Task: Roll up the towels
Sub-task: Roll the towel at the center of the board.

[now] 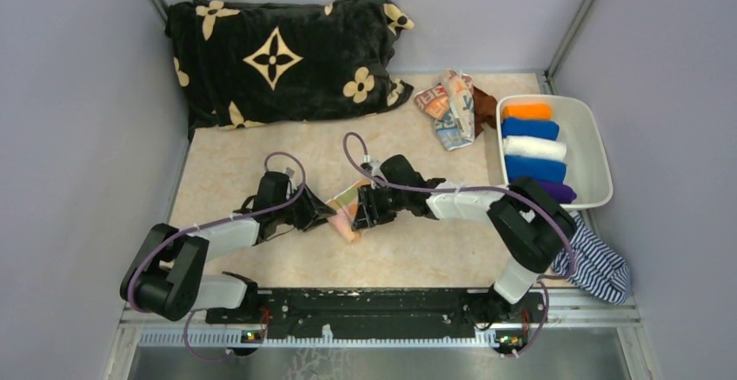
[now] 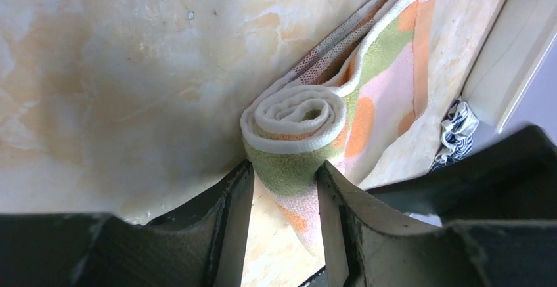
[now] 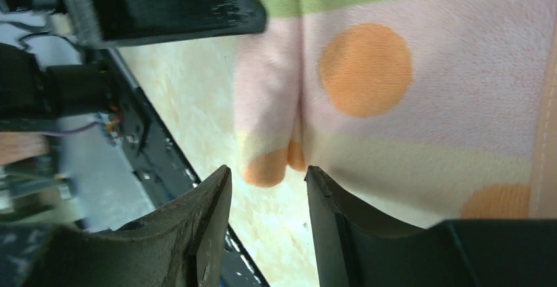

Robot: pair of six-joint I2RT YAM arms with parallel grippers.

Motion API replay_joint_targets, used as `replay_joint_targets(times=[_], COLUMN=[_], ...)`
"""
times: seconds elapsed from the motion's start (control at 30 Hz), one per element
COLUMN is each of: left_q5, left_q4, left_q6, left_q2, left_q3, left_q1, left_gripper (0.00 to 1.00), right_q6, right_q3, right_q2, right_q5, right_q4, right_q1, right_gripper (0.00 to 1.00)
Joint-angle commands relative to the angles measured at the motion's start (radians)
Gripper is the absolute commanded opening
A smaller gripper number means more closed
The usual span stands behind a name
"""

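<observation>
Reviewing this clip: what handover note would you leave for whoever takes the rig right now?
Left gripper: jaws straddle the rolled end of the orange-peach towel; grip unclear.
Right gripper: open, at the same towel.
Done: five rolls in the white bin; this towel partly rolled.
To do: finish it, then the pale printed towel and brown towel beside the bin.

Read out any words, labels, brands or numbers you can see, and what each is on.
None can be read.
The pale printed towel beside the white bin has red marks that may be lettering, too small and blurred to read.
The black blanket shows only beige flower shapes.
</observation>
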Motion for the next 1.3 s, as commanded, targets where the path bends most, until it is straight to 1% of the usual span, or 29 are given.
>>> replay_joint_targets(times=[0.0,0.07,0.17,0.27,0.33,0.53,0.7,0.87,0.97,1.13,1.27], left_q5=[-0.064,-0.065,-0.065,-0.07,-0.071,-0.075,-0.076,-0.078,-0.082,-0.084,-0.084], left_q4=[-0.064,-0.064,-0.068,-0.072,-0.074,-0.076,-0.072,-0.072,-0.073,-0.073,-0.073], left_q6=[0.031,0.03,0.026,0.025,0.023,0.019,0.018,0.018,0.018,0.02,0.019], left_q2=[0.042,0.044,0.041,0.034,0.032,0.031,0.029,0.03,0.032,0.036,0.037], left_q3=[-0.006,-0.004,-0.005,-0.005,-0.005,-0.006,-0.01,-0.012,-0.013,-0.014,-0.012], left_q1=[-0.001,-0.003,-0.004,-0.005,-0.006,-0.009,-0.01,-0.011,-0.012,-0.012,-0.011], left_gripper=[0.49,0.49,0.49,0.5,0.5,0.5,0.51,0.51,0.51,0.51,0.51], right_q6=[-0.236,-0.267,-0.299,-0.32,-0.33,-0.354,-0.366,-0.371,-0.369,-0.398,-0.42], right_q3=[0.137,0.171,0.211,0.262,0.295,0.327,0.334,0.336,0.346,0.366,0.392], right_q2=[-0.148,-0.16,-0.144,-0.089,-0.034,0.072,0.136,0.17,0.148,0.05,0.024], right_q5=[0.44,0.584,0.746,0.87,0.923,0.976,0.994,0.995,0.994,1.01,1.021], right_q4=[-0.334,-0.371,-0.377,-0.398,-0.412,-0.394,-0.394,-0.401,-0.42,-0.437,-0.434], right_q1=[0.148,0.223,0.319,0.388,0.42,0.468,0.475,0.475,0.476,0.483,0.49], right_gripper=[0.46,0.46,0.46,0.46,0.46,0.45,0.44,0.41,0.43,0.47,0.48])
